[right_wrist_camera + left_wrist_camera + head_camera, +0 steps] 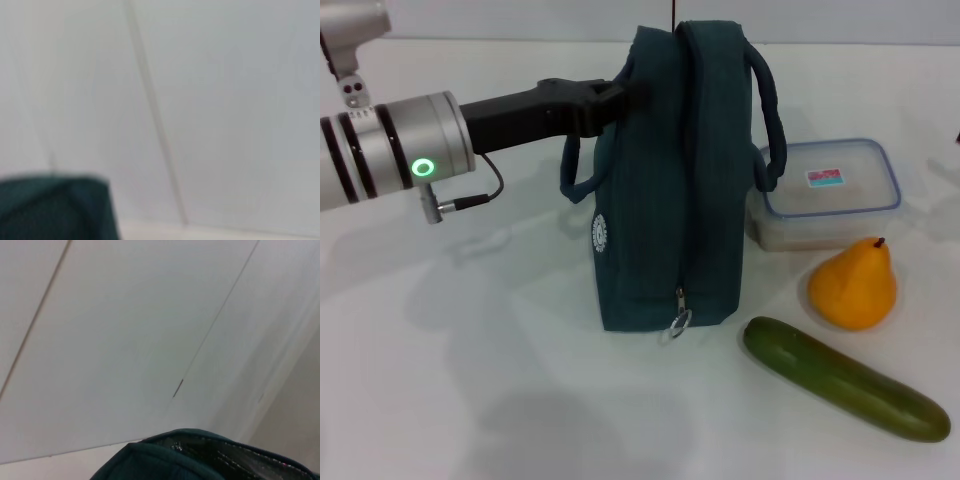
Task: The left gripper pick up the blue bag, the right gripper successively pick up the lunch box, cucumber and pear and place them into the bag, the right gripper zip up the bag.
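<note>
Steadying upright dark teal-blue fabric bag (665, 190) by its top left edge, with black left gripper (620, 95) seemingly clenched there, near clear blue-rimmed plastic lunch box (830, 190) at right.

Open white tabletop (470, 400) left of and before the upright teal-blue fabric bag (665, 200) | clear blue-rimmed plastic box (825, 195), orange-yellow pear (853, 285), dark green cucumber (845, 378) crowd bag's right.
</note>
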